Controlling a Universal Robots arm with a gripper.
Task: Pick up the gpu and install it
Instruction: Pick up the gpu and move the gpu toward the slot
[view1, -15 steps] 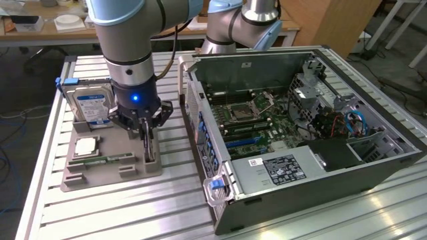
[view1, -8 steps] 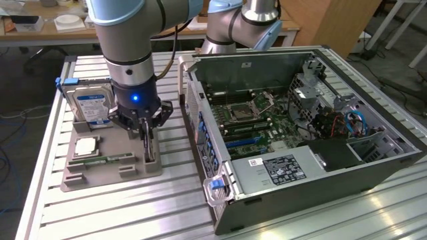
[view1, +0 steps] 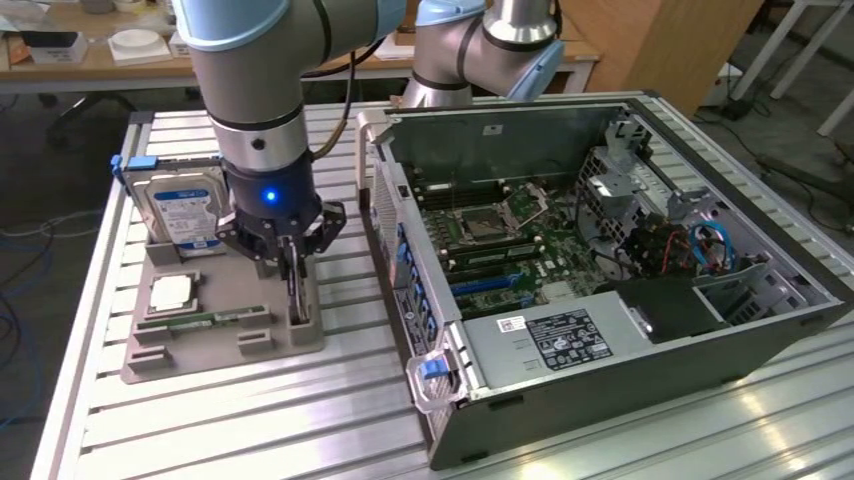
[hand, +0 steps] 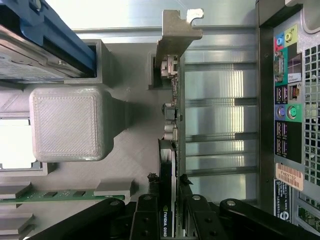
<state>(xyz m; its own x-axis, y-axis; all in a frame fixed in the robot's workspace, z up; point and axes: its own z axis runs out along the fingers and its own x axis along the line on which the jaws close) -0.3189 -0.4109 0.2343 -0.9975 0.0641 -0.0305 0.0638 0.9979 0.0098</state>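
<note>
Exterior view: holder on the exterior view's left, open case on its right. Drive and memory stick sit in the holder. Gpu stands on edge at the holder's case-side rim, under the gripper.
Wrist view: gpu edge-on, thin, with silvery bracket. Fingers pinch it from both sides. Case ports nearby.

The gpu is seen as a thin, dark card stood upright on its long edge, at about eight o'clock from the centre of the exterior view. It is set along the three o'clock side of the grey holder. In the wrist view the gpu is shown edge-on. A narrow black top edge is lettered NVIDIA in white. At one end a silvery metal end bracket is fitted, with a bent tab and a row of ports. The two flat faces are clasped by the gripper, at a spot away from the bracket.
</note>
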